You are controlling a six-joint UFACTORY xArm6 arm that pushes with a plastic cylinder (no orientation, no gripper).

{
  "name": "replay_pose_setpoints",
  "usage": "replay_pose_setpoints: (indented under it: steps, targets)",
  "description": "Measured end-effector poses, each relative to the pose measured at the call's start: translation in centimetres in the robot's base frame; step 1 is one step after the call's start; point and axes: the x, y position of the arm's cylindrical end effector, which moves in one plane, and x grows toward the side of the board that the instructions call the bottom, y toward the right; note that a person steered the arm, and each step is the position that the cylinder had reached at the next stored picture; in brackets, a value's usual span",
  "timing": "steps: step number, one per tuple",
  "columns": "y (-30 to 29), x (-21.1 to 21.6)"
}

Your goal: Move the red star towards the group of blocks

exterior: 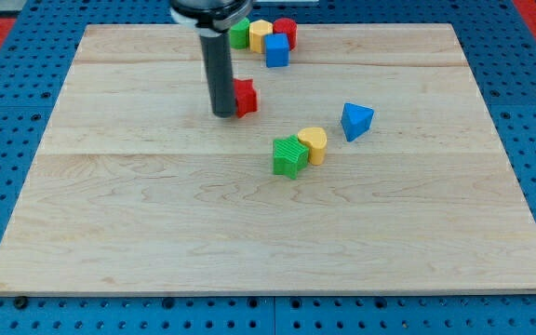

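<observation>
Wooden bench (156, 233) bears no readable writing; my tip (223, 113) touches the red star (246, 97) on its left. No pincer shows.

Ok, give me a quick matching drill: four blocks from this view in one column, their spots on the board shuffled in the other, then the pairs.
Blocks:
1. red star
2. blue triangle
3. blue cube
4. green star

Places:
A. touching the yellow block mid-board
B. right beside my tip
C. alone, furthest toward the view's right
D. in the group at the view's top

Pairs: 1-B, 2-C, 3-D, 4-A
</observation>
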Motion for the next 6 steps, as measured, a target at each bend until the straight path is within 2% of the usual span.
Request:
replay_pose_setpoints:
  steps: [1, 2, 4, 5, 6]
  targets:
    - [2.7, 2.9]
    - [5.0, 3.5]
    - [1.2, -3.4]
    - [0.5, -4.3]
    - [-3.5, -2.8]
